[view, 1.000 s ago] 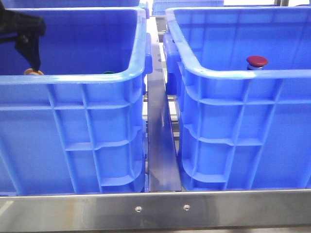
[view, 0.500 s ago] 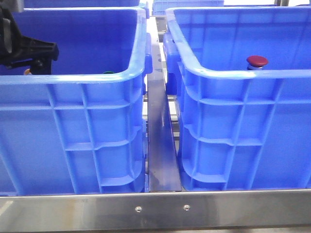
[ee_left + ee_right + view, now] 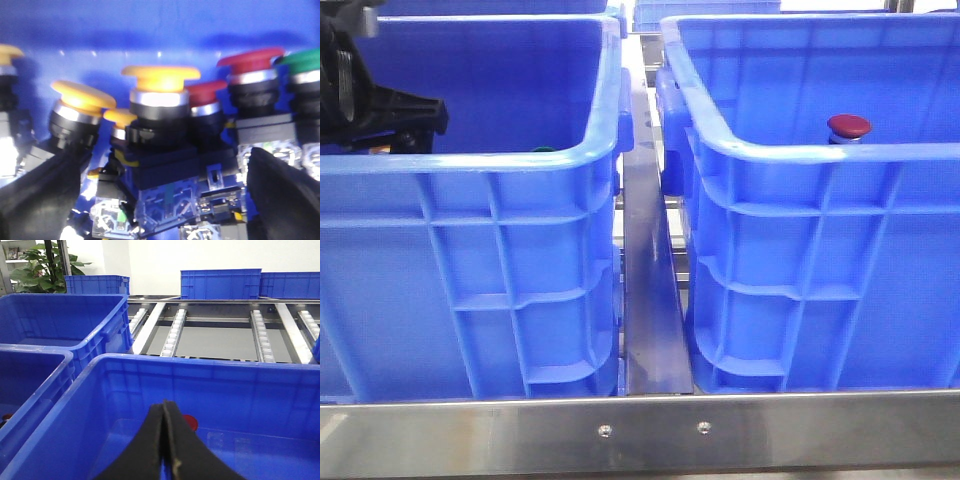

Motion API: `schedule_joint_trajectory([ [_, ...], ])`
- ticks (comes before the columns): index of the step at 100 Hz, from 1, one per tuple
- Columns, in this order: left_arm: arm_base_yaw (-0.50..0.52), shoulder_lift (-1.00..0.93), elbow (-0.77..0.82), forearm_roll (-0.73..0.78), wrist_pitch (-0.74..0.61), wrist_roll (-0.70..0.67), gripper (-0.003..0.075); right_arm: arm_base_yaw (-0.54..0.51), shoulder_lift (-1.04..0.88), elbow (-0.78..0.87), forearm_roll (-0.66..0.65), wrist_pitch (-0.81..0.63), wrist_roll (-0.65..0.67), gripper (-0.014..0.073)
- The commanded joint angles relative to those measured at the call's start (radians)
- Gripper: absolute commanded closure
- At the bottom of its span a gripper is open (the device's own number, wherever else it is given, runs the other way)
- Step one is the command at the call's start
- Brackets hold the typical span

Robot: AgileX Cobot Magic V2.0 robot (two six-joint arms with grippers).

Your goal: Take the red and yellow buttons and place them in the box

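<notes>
Blue left crate [image 3: 470, 230] has the left gripper [image 3: 160, 200] down inside, fingers spread wide either side of a yellow button [image 3: 160, 80], not touching it. Red button [image 3: 849, 126] sits in the right crate [image 3: 820, 260]. Right gripper [image 3: 165, 450] hangs above that crate, fingers pressed together, empty.

A factory sorting line: blue crates [image 3: 220, 284] on a roller conveyor [image 3: 260, 332] (steel-framed).
</notes>
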Motion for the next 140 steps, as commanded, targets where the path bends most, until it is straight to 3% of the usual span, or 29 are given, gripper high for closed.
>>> schedule_joint_trajectory([
  [1,0.001,-0.038,-0.031,0.01,-0.028,-0.01,0.0113,-0.006,0.001,-0.023,0.007,-0.04,-0.001,0.0661],
  [15,0.001,-0.038,-0.031,0.01,-0.028,-0.01,0.0232,-0.006,0.001,-0.023,0.007,-0.04,-0.001,0.0661],
  [47,0.001,-0.038,-0.031,0.01,-0.028,0.001,0.074,-0.006,0.001,-0.023,0.007,-0.04,-0.001,0.0661],
  [71,0.001,-0.073,-0.031,0.01,0.001,0.015,0.0739,-0.006,0.001,-0.023,0.007,-0.04,-0.001,0.0661],
  [100,-0.048,-0.244,-0.031,0.006,0.098,0.094,0.0739,-0.006,0.001,-0.023,0.007,-0.04,-0.001,0.0661],
  [119,-0.153,-0.39,-0.031,0.006,0.128,0.13,0.0739,-0.006,0.001,-0.023,0.007,-0.04,-0.001,0.0661],
  [140,-0.346,-0.534,-0.031,0.006,0.129,0.148,0.0739,-0.006,0.001,-0.023,0.007,-0.04,-0.001,0.0659],
])
